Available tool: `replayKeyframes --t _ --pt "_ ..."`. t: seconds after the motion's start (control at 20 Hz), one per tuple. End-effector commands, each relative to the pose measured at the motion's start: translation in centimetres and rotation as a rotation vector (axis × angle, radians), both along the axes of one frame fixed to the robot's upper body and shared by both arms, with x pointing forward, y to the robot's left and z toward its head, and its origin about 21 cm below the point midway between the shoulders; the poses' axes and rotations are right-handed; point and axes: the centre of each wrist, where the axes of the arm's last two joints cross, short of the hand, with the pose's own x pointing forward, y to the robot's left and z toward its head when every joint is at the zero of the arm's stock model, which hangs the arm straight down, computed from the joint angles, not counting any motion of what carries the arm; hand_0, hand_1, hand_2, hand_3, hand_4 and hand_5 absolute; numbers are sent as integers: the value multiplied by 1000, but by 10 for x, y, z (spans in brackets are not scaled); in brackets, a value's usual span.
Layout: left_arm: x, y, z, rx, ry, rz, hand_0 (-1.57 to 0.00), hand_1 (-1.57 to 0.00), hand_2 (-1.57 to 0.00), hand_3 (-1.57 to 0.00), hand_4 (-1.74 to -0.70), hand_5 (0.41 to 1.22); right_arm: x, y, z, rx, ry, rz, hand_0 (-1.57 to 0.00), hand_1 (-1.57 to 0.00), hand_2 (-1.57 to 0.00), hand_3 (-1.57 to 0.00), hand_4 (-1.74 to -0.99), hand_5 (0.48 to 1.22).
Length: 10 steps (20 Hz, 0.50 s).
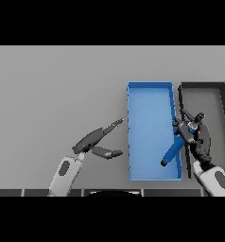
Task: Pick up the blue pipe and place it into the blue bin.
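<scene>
The blue pipe hangs tilted over the right side of the blue bin, its lower end pointing down-left into the bin. My right hand is shut on the pipe's upper end, above the bin's right wall. My left hand rests open over the table, just left of the bin, with straight fingers pointing toward it and the thumb spread apart.
A dark grey bin stands right beside the blue bin, on its right. Bare grey table stretches to the left and to the back.
</scene>
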Motion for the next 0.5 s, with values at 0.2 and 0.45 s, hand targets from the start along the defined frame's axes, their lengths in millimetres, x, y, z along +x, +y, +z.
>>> replayKeyframes --t 0.2,0.45 --pt "0 -2 3 5 -8 -8 1 1 1 1 -882 421 5 3 -29 -57 206 -75 -1465 -1336 -1339 -788 -1678 1221" --pt "0 1 0 10 -6 -4 1 1 1 1 -878 428 7 2 -37 -128 309 12 -479 -437 -438 -258 -1275 1186"
